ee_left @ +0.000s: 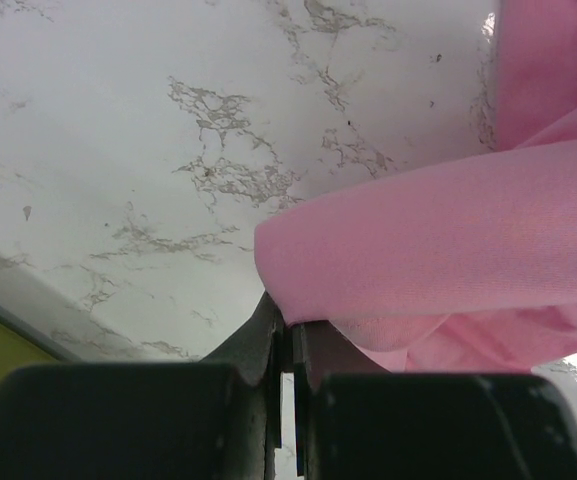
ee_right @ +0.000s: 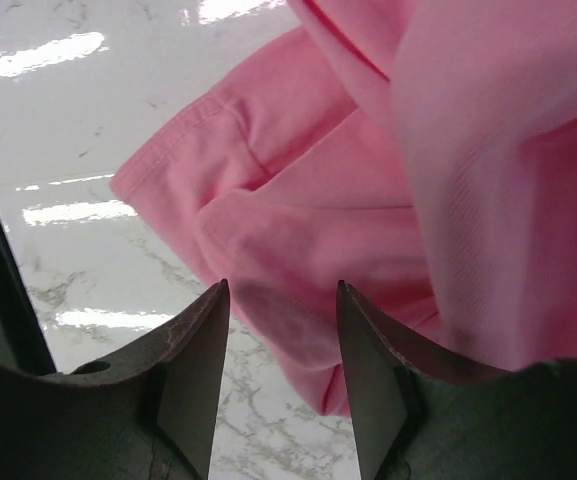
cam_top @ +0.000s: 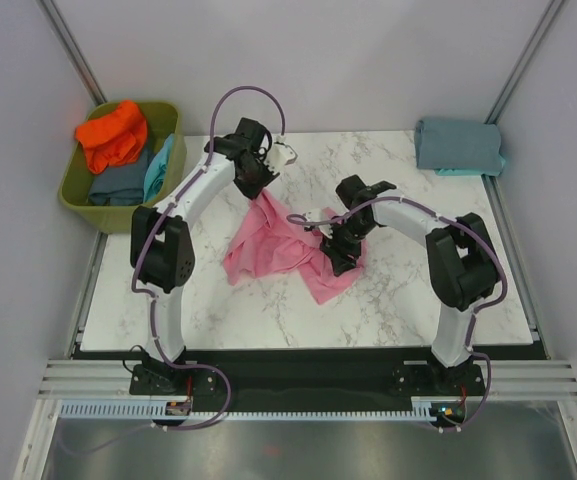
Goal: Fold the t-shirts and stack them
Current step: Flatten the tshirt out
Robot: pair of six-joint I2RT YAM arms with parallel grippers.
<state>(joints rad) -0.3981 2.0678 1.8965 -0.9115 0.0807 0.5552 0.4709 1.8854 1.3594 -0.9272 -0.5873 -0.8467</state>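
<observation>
Tub [cam_top: 73, 195]: orange tee [cam_top: 111, 135] and other unfolded tees lie here, apart from my work area.
Left gripper [ee_left: 286, 325]: fingers closed on an edge of the pink t-shirt [cam_top: 273, 245], holding it raised so the cloth can spread.
Pink t-shirt: crumpled, table middle.
Right gripper [ee_right: 283, 300]: fingers apart just above a fold, I judge ready for a second corner.
Grey-blue tee [cam_top: 458, 145]: folded, far right corner, probably the stack place.

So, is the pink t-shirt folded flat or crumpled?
Crumpled. The pink t-shirt lies in an uneven bunch with loose folds, and the left pincer is shut on one edge of it.
</observation>
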